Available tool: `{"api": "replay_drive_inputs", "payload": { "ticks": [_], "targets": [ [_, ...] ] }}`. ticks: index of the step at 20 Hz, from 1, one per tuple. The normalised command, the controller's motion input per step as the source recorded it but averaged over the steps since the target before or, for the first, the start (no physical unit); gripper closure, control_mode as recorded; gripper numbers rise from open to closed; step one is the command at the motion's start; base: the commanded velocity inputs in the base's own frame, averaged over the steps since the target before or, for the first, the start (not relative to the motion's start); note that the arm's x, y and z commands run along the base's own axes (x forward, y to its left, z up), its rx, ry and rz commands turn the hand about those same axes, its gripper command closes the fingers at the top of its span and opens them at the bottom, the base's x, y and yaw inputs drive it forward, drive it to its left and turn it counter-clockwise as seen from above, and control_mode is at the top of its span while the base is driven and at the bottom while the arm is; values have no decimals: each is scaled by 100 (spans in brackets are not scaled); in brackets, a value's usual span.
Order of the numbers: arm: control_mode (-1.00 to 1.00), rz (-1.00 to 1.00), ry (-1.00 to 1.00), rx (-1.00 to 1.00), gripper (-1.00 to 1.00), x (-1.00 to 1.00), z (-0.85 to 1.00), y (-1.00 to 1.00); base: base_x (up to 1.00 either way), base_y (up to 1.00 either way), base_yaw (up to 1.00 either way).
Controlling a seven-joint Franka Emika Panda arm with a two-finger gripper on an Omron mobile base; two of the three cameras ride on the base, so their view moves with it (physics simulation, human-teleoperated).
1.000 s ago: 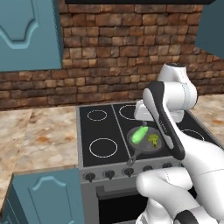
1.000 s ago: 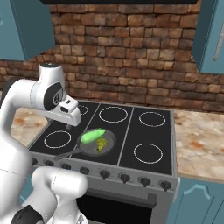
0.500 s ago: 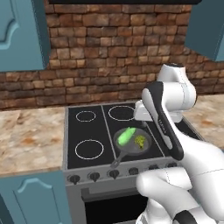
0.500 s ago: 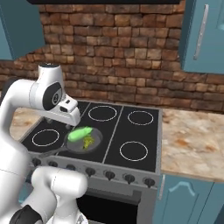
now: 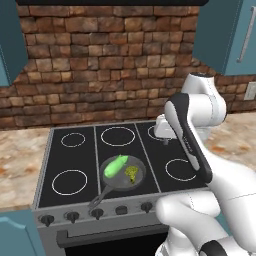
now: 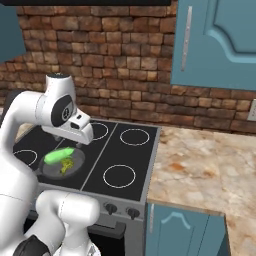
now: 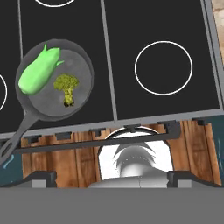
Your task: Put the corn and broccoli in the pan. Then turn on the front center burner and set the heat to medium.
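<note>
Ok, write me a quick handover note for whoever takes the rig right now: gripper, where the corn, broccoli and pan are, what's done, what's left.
Gripper: open, empty, above the cooktop to the right of the pan.
Pan: on the front center burner, handle pointing toward the front edge.
Corn and broccoli: both lying in the pan, side by side.
Done: both vegetables are in the pan.
Left: turn on the front center burner with the knobs on the stove's front panel, and set medium heat.
</note>
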Motion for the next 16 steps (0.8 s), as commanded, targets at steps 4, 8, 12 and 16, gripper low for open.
{"api": "replay_drive_inputs", "payload": {
  "ticks": [4,8,12,16],
  "targets": [
    [100,0,0,0,-100,0,0,0,24,-23,6],
    [100,0,0,0,-100,0,0,0,0,0,0],
    [100,0,0,0,-100,0,0,0,0,0,0],
    [100,0,0,0,-100,0,0,0,0,-19,-1]
  ]
}}
